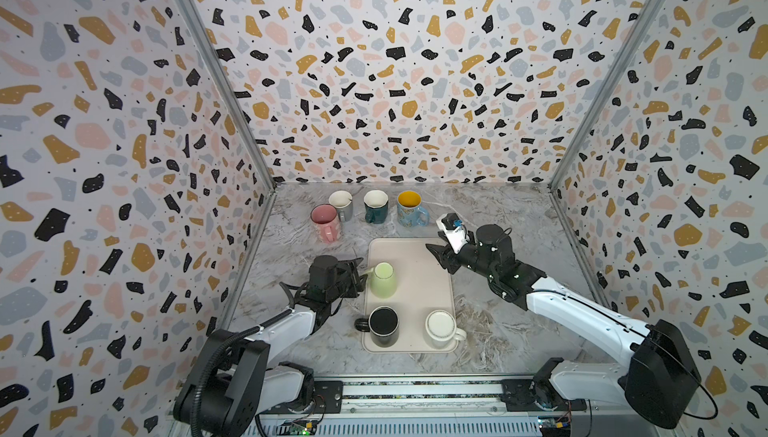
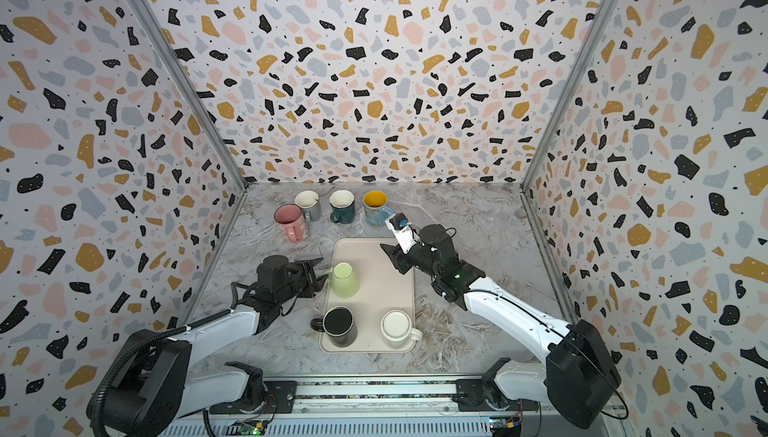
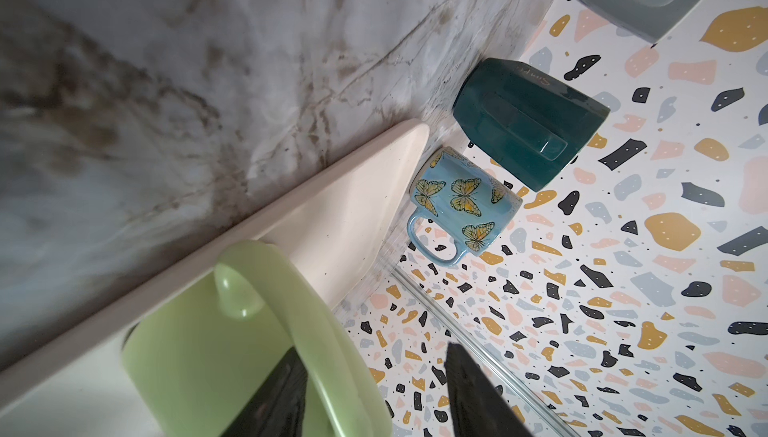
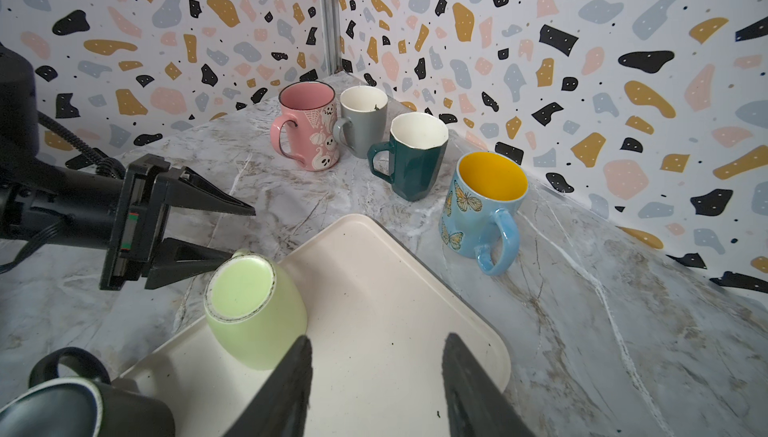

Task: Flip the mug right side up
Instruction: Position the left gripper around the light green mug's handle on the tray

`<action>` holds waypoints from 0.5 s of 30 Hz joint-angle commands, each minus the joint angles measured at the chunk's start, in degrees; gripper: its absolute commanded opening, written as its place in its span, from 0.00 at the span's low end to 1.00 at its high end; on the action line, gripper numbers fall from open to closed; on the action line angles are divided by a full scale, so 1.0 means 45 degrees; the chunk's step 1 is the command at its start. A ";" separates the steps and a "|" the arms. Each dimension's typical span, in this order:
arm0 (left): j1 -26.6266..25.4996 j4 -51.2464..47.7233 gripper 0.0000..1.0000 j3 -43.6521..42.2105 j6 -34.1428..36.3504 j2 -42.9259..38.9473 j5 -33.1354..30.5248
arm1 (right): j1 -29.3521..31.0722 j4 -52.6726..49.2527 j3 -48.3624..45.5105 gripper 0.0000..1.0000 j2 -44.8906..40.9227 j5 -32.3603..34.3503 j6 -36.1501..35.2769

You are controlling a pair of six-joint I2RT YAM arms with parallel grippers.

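Mounted on a rail at the near edge, the robot's left arm and right arm reach over a marbled tabletop toward a cream tray. The task's pale green mug stands base up at the tray's left edge, its handle pointing off the tray toward the left gripper. That gripper's jaws stand roughly half open on either side of the handle (no pinch yet, by the look of it). The right gripper hovers over the tray's far right corner, parted about as wide and holding nothing.

By these pictures the turn has not begun: grasp, lift, flip and set-down all appear to remain. A black mug and a white mug also sit inverted at the tray's near end. A pink mug, a grey mug, a dark teal mug and a blue butterfly mug stand mouth up behind it.

Whether either jaw touches the handle cannot be told. The green mug's rim is hidden against the tray, the black mug is cut off in the right wrist view, and the grey mug is cropped in the left.
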 commanded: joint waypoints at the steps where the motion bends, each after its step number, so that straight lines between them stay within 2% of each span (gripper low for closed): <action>1: -0.0068 0.0976 0.54 0.0001 -0.0149 0.0271 0.0278 | -0.0069 0.0067 0.0274 0.52 -0.0045 0.0039 0.0128; 15: -0.0350 0.2798 0.50 0.0140 -0.0520 0.2007 0.0662 | -0.0120 -0.0096 0.0393 0.52 0.0102 0.0225 0.0058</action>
